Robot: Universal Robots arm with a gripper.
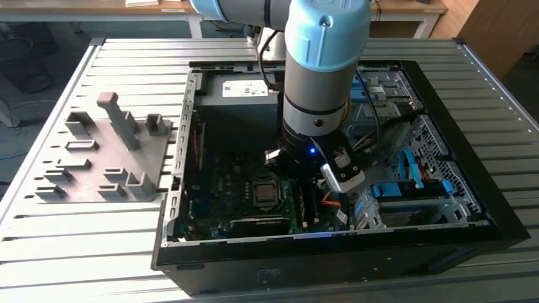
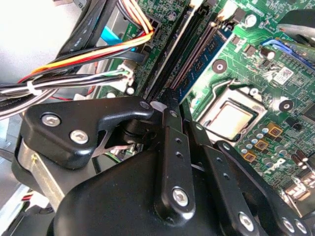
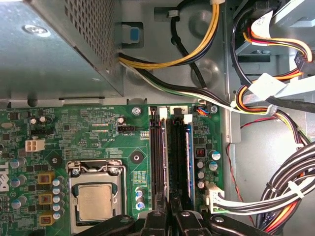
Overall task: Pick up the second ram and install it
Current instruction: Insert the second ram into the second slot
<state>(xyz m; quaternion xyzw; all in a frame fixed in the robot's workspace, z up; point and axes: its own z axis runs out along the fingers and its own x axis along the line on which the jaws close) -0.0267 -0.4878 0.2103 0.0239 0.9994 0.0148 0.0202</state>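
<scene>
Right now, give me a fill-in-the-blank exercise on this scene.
1. The gripper is lowered inside the open computer ____.
2. In the first wrist view, a blue ram stick sits in a slot on the green ____.
3. The grey fixture lies on the table toward the exterior view's ____.
4. Beside the memory slots sits the square, metal-topped ____.

Missing words: case; motherboard; left; processor
</scene>
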